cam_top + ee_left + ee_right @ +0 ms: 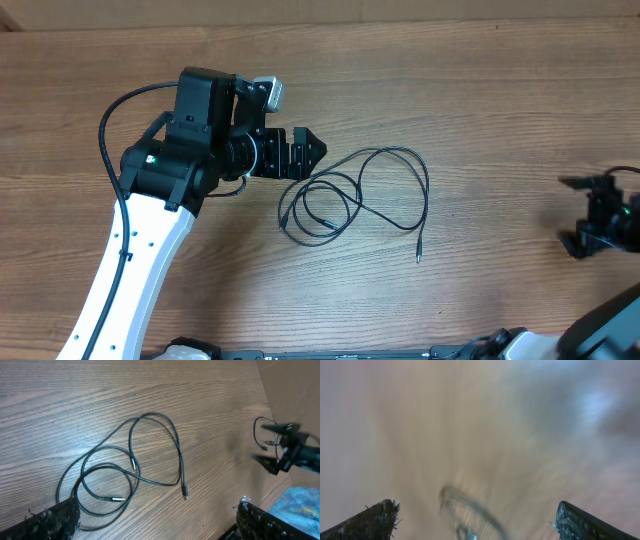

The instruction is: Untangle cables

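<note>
The thin black cables [352, 192] lie in overlapping loops on the wooden table, with one silvery-tipped plug [418, 258] lying away from the loops, nearer the table's front edge. In the left wrist view the cables [131, 455] show three plug ends. My left gripper [310, 152] is open and empty just left of the loops, and its fingers are well above the table. My right gripper [573, 214] is open and empty, far to the right of the cables. Its wrist view is motion-blurred, with its fingers [475, 522] wide apart.
The wooden table [480, 110] spans the whole overhead view. The right arm also shows in the left wrist view [282, 452], by the table's edge. A blurred curved shape [470, 512] lies below the right gripper; I cannot tell what it is.
</note>
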